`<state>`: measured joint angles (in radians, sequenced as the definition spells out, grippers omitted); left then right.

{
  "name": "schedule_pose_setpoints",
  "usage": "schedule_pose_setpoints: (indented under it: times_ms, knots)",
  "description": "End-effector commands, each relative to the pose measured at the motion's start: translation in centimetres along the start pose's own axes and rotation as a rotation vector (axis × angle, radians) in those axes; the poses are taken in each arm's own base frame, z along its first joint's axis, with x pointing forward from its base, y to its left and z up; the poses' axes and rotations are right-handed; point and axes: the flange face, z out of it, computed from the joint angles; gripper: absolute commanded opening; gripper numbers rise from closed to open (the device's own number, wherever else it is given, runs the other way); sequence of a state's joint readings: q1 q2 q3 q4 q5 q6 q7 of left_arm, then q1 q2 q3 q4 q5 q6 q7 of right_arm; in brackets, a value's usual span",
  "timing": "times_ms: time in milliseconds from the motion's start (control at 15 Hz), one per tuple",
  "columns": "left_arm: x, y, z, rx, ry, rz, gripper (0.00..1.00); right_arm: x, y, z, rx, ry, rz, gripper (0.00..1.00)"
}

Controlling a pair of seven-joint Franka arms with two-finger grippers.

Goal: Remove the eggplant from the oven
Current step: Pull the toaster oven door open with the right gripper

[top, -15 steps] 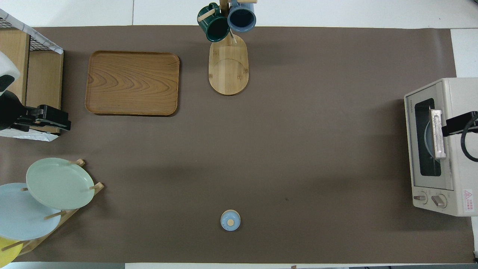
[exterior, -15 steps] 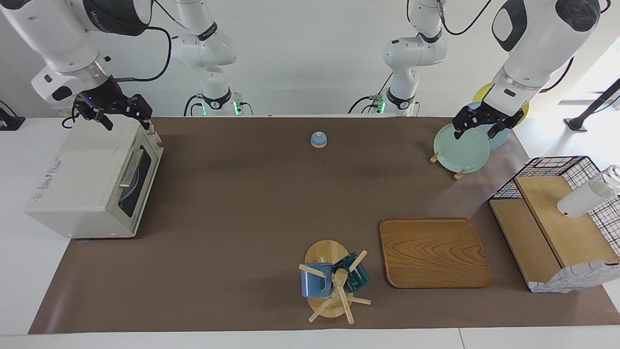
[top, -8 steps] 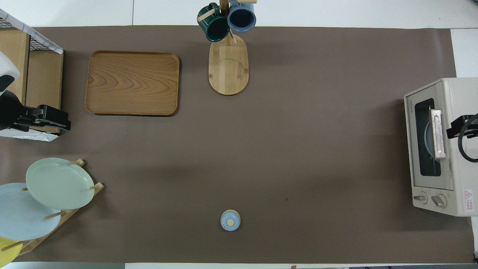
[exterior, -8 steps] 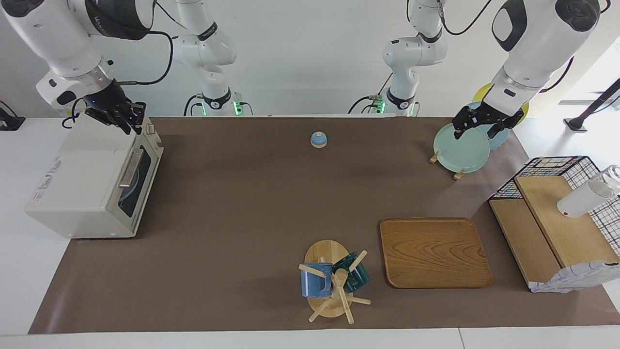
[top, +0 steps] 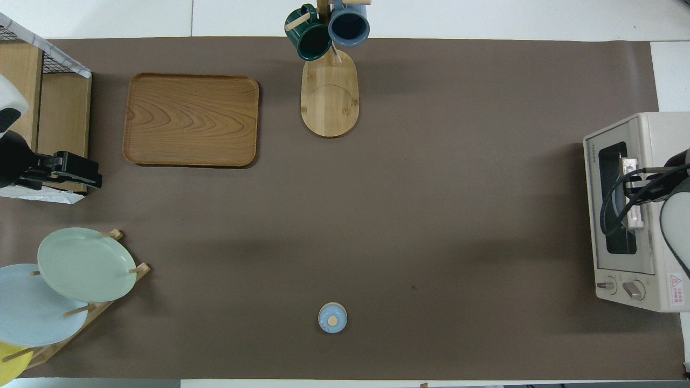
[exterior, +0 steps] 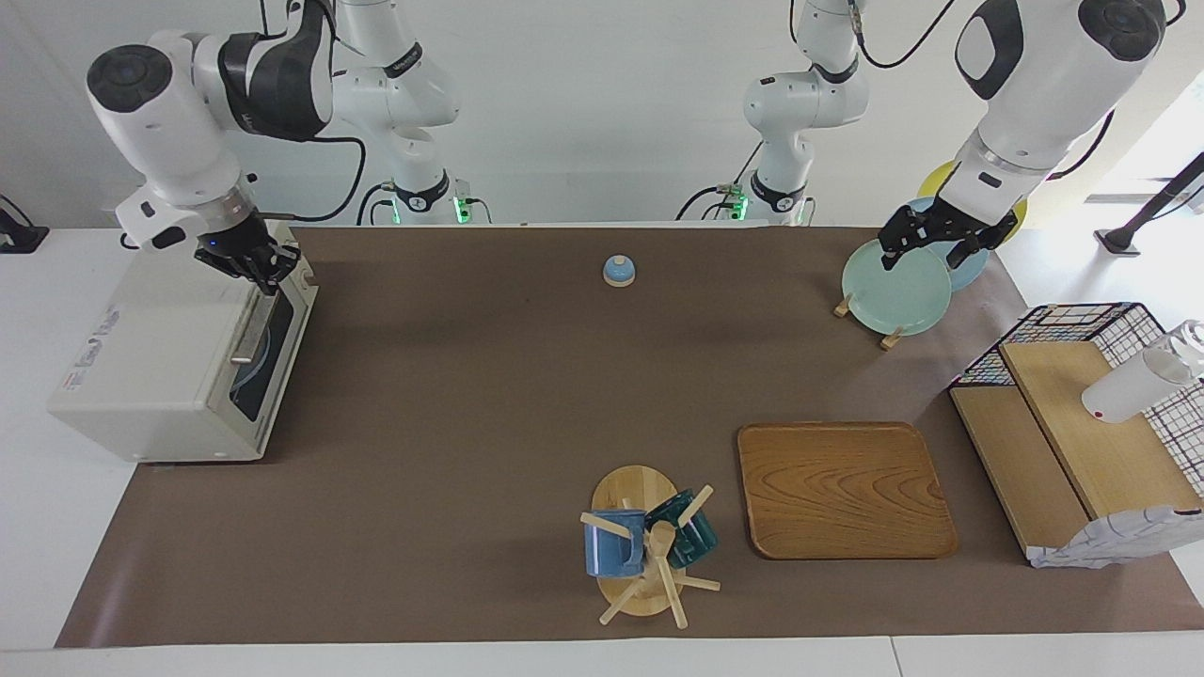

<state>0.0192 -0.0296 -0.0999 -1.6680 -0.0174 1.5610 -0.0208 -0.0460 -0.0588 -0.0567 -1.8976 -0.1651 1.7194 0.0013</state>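
Note:
The cream-white oven [exterior: 160,348] stands at the right arm's end of the table with its door closed. Through the dark window I make out only the edge of a pale blue plate; the eggplant is hidden. My right gripper [exterior: 261,275] is shut, with its tips down at the door's top edge by the silver handle [exterior: 252,334]. From overhead, the right gripper [top: 630,186] lies across the handle [top: 636,215] of the oven [top: 655,134]. My left gripper [exterior: 931,246] waits open above the plate rack.
A small blue bell [exterior: 618,271] sits near the robots at mid-table. A wooden tray [exterior: 844,489] and a mug tree [exterior: 644,545] lie farther out. A plate rack [exterior: 894,287] and a wire-and-wood shelf [exterior: 1082,432] stand at the left arm's end.
My right gripper came down open from above the oven's top to the door's top edge at the handle, then closed. The left arm has not moved.

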Motion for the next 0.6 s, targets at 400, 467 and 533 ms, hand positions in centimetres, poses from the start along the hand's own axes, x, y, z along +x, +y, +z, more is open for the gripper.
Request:
schedule_pose_setpoints:
  times_ms: [400,467,533]
  knots:
    - [-0.8,-0.2,-0.2,0.01,0.004,-0.006,1.0,1.0,-1.1,4.4,-0.156,-0.02,-0.063,0.0]
    - [-0.8,-0.2,-0.2,0.01,0.004,-0.006,1.0,1.0,-0.9,4.5,-0.192,-0.022,-0.085,0.0]
    - [-0.8,-0.2,-0.2,0.01,0.004,-0.006,1.0,1.0,-0.8,4.6,-0.206,-0.028,-0.105,0.0]
